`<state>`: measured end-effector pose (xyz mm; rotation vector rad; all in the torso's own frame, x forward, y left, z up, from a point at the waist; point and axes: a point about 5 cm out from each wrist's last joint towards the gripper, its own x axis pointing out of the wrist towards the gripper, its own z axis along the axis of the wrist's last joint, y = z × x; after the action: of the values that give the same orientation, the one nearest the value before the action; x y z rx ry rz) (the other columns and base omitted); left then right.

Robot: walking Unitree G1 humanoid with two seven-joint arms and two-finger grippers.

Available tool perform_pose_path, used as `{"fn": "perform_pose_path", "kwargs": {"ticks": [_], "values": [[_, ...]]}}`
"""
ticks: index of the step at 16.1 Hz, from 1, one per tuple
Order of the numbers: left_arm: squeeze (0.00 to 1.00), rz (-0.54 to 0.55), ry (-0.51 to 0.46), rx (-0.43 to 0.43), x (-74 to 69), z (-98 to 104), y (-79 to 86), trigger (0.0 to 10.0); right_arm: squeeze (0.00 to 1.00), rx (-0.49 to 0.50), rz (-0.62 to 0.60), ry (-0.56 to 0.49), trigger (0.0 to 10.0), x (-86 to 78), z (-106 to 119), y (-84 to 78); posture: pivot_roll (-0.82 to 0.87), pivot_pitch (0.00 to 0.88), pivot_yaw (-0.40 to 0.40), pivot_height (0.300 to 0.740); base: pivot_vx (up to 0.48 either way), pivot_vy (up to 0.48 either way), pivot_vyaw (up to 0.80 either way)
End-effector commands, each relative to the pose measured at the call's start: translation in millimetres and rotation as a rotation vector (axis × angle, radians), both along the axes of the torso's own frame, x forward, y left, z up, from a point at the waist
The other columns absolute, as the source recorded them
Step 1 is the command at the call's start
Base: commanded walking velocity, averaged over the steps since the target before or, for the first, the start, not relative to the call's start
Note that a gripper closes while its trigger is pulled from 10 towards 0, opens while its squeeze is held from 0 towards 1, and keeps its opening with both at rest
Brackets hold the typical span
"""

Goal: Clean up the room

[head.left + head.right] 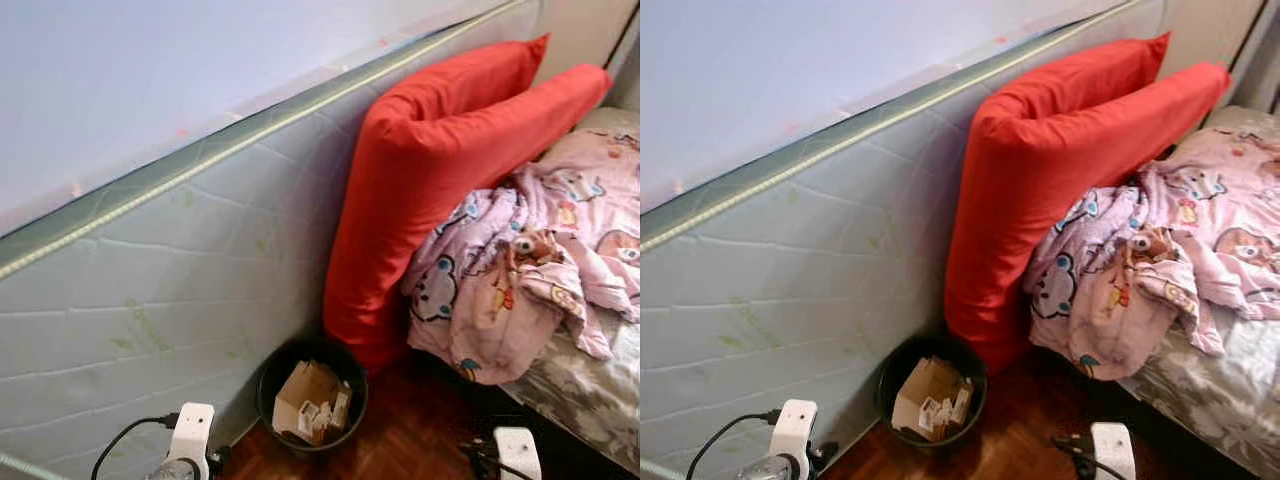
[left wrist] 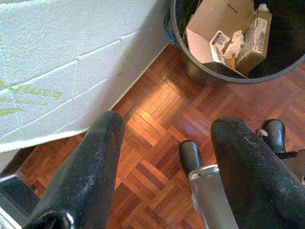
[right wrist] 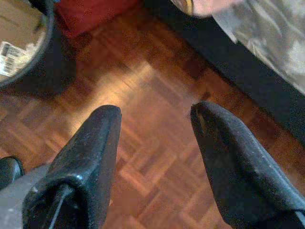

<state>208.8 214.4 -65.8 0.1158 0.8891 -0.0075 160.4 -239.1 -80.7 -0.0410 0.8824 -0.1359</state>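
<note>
In the head views, a grey quilted mattress (image 1: 170, 280) stands on its edge, leaning along the left and taking up most of the scene. One long red cushion (image 1: 440, 160), folded double, leans against its right end, its lower end reaching down to the floor. To the right lies a bed (image 1: 590, 390) with a grey patterned cover, and a crumpled pink blanket (image 1: 530, 260) with cartoon prints is heaped on it, spilling over the near edge and touching the cushion. On the dark wooden floor (image 1: 400, 430), wedged between the mattress and the foot of the cushion, stands a round black bin (image 1: 312, 398) holding a brown cardboard box (image 1: 305, 395) and some smaller packets. At the bottom edge, white parts of the two arms show, with a black cable looping off the left one.

In the left wrist view, the left gripper (image 2: 164, 138) hangs above the parquet floor with its two black fingers (image 2: 93, 167) spread apart and nothing between them. The bin sits just ahead of the fingertips, its rim (image 2: 209, 76) close beside the mattress wall, the cardboard box and a barcoded packet (image 2: 255, 36) lying inside.

In the right wrist view, which is somewhat blurred, the right gripper (image 3: 155, 119) is likewise spread wide and empty above bare floor. The bin's edge (image 3: 45, 52) shows at one corner, with the red cushion beyond it, and the dark base of the bed runs along the opposite side.
</note>
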Motion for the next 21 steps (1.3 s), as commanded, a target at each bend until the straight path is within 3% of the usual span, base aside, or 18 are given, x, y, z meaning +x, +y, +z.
{"fn": "perform_pose_path", "kwargs": {"ticks": [1,4,5,9,14,21], "values": [[0.00,-0.006,0.018,0.009,-2.5,-1.3,1.8,10.0,0.00,0.037,-0.034,-0.001,10.0,1.4,-2.0,8.5,-0.04,0.000,0.033,0.740,0.000,0.000,0.00],[0.00,-0.007,0.020,0.011,-2.4,-1.3,1.8,10.0,0.00,0.043,-0.013,-0.009,10.0,9.5,0.0,13.8,-0.03,0.000,0.032,0.740,0.000,0.000,0.00],[0.00,-0.006,0.021,0.009,-2.5,-1.4,1.8,10.0,0.00,0.043,0.014,-0.027,10.0,20.4,4.5,15.5,-0.03,0.000,0.032,0.740,0.000,0.000,0.00],[0.00,0.004,0.016,-0.002,-2.5,-1.4,1.1,10.0,0.00,0.034,-0.031,-0.062,10.0,31.1,11.7,7.4,-0.05,0.000,0.032,0.740,0.000,0.000,0.00],[0.00,0.009,0.013,-0.009,-2.7,-1.3,1.5,10.0,0.00,0.035,-0.049,-0.064,10.0,28.1,10.5,6.5,-0.06,0.000,0.038,0.740,0.000,0.000,0.00],[0.00,0.010,0.013,-0.015,-3.8,-1.7,2.3,10.0,0.00,0.047,-0.060,-0.053,10.0,26.7,8.8,9.5,-0.05,0.000,0.042,0.740,0.000,0.000,-0.80]]}}
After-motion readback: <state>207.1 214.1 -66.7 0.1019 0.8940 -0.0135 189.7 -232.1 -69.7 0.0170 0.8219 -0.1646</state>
